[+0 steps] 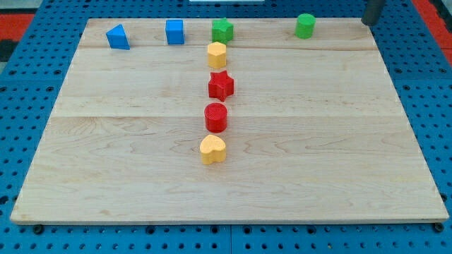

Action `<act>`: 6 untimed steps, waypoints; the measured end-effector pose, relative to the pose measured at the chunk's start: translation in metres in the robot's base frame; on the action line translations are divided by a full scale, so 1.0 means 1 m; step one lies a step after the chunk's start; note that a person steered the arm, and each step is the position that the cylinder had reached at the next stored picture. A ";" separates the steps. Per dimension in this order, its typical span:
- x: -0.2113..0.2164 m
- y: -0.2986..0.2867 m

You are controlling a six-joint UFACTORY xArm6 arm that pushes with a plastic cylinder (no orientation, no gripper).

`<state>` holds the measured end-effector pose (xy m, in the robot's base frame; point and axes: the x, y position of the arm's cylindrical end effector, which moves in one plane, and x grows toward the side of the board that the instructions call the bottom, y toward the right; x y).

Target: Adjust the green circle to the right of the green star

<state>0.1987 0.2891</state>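
Note:
The green circle (305,26) stands near the top edge of the wooden board (106,155), right of centre. The green star (222,29) sits at the top centre, well to the circle's left, with a wide gap between them. My rod shows only at the view's top right corner; its tip (366,21) is just past the board's top right corner, to the right of the green circle and apart from it.
A blue triangle (118,37) and a blue cube (174,32) sit at the top left. Below the green star runs a column: yellow hexagon (217,54), red star (220,85), red circle (216,117), yellow heart (212,149). Blue pegboard surrounds the board.

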 end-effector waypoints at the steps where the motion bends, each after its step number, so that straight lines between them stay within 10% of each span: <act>1: -0.006 0.000; 6: -0.006 -0.068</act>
<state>0.1922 0.2209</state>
